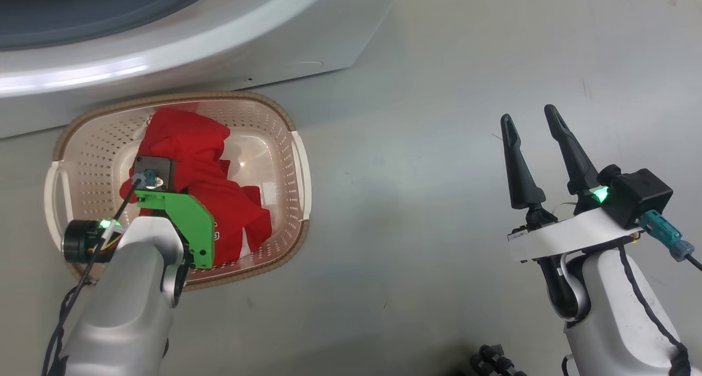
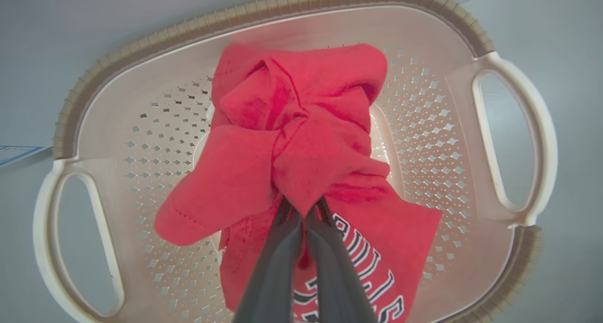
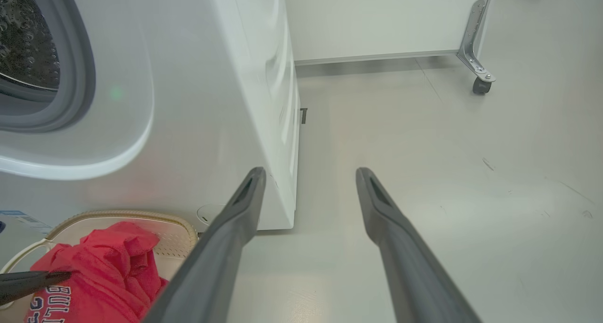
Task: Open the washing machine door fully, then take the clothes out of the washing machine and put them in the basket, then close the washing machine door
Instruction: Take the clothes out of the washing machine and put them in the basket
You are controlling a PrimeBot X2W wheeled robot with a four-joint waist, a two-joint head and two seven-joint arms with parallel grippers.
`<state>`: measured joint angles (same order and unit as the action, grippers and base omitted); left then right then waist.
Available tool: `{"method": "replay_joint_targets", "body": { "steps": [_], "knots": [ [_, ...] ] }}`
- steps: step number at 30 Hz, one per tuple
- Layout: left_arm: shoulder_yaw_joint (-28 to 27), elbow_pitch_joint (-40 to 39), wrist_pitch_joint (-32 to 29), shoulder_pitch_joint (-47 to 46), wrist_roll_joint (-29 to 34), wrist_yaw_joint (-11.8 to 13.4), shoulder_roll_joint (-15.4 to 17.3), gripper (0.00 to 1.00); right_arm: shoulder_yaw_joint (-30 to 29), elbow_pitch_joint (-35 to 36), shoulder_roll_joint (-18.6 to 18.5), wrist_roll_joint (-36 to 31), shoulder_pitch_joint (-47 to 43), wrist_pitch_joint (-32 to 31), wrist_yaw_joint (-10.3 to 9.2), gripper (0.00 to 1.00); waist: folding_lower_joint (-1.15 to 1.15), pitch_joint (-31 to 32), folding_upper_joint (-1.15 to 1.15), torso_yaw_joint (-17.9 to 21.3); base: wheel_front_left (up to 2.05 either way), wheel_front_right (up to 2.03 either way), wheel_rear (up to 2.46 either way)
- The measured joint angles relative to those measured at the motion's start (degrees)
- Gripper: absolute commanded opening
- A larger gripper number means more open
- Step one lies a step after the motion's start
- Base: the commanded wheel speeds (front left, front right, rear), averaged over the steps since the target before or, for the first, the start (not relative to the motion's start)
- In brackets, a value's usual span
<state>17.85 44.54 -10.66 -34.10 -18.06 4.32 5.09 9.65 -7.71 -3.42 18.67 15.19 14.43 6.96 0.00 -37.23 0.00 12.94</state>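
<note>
Partly, clothes (image 2: 301, 125) hide the left end effector (image 2: 304, 209).

"BULL" lettering, dark with white outline, on the red jersey (image 3: 108, 262)

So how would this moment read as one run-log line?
stage: jersey into basket | left pincer: shut on jersey | right pincer: open, empty, over floor | washing machine: drum opening uncovered

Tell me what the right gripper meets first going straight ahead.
Likely the floor, beside the corner of the washing machine; the open right gripper points past it, though depth is unclear.
</note>
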Motion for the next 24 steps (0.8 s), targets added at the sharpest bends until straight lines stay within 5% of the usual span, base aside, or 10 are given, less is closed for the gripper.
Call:
{"method": "replay_joint_targets", "body": {
  "steps": [3, 4, 5, 24],
  "knots": [
    [-0.73, 1.96, 0.57, -1.54, -0.2, -0.02, -0.21, 0.0, -0.22, -0.13, 0.07, 0.2, 0.1, 0.0, 0.01, 1.0, 0.0, -0.85, 0.0, 0.99, 0.0, 0.0, 0.0],
    [-0.81, 2.68, 0.71, -1.79, -0.27, -0.03, -0.29, 0.42, -0.22, -0.2, 0.1, 0.44, 0.14, 0.0, 0.01, 1.0, 0.0, -1.06, 0.0, 1.24, 0.0, 0.0, 0.0],
    [-0.97, 3.38, 0.71, -1.93, -0.49, -0.04, -0.37, 1.0, -0.22, -0.23, 0.13, 0.48, 0.19, 0.0, 0.01, 1.0, 0.0, -1.23, 0.0, 1.46, 0.0, 0.0, 0.0],
    [-4.25, 6.34, 17.1, -0.9, -2.79, -1.05, -1.56, 1.0, -2.41, -2.0, 0.2, 0.37, 0.76, 0.01, 0.02, 1.0, 0.0, 2.88, 0.0, -1.33, 0.0, 0.0, 0.0]
  ]
}}
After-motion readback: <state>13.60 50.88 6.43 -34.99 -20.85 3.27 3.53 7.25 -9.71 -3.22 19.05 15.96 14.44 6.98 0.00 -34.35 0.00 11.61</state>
